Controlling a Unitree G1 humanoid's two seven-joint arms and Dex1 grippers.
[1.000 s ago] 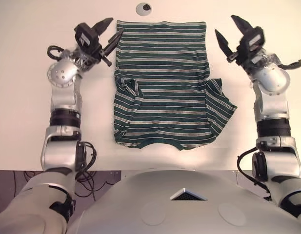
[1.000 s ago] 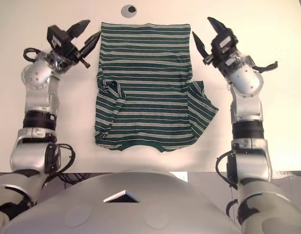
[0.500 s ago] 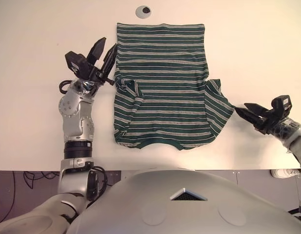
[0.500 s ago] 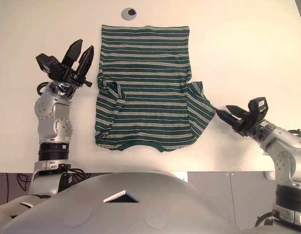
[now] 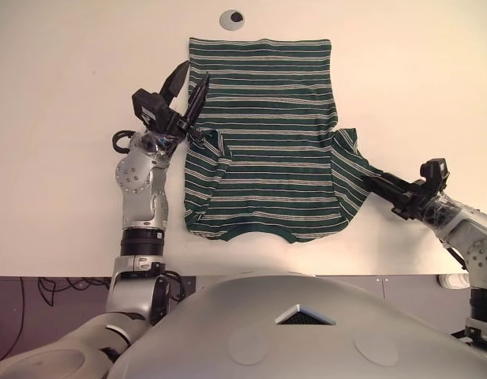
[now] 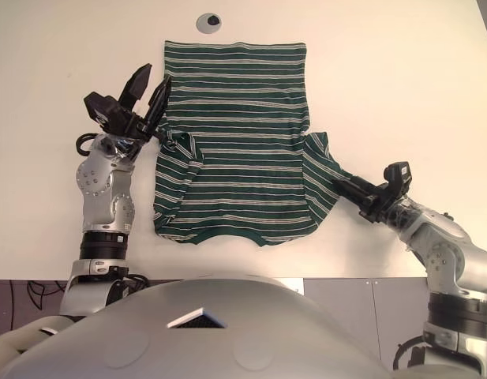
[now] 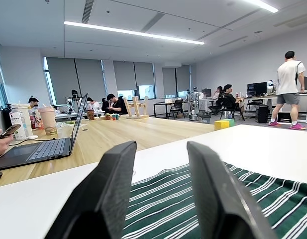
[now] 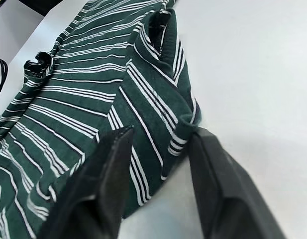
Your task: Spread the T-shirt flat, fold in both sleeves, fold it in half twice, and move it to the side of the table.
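Observation:
The green striped T-shirt point(image 5: 263, 118) lies on the white table point(image 5: 54, 118), hem at the far side and collar at the near edge. Its left sleeve point(image 5: 207, 144) is bunched against the body. The right sleeve point(image 5: 355, 162) sticks out to the side. My left gripper point(image 5: 189, 85) stands open at the shirt's left edge, just beyond the bunched sleeve, its fingers point(image 7: 101, 194) over the fabric. My right gripper point(image 5: 374, 183) is low on the table, open, with its fingers point(image 8: 106, 174) straddling the tip of the right sleeve point(image 8: 153, 114).
A small round grey disc point(image 5: 233, 16) sits in the table beyond the shirt's far edge. The table's near edge point(image 5: 69, 273) runs just in front of the collar. Bare table lies to both sides of the shirt.
My left gripper has come back from the far left corner and in to the shirt's left edge. My right arm has swung down from the far right corner and closed in on the right sleeve tip.

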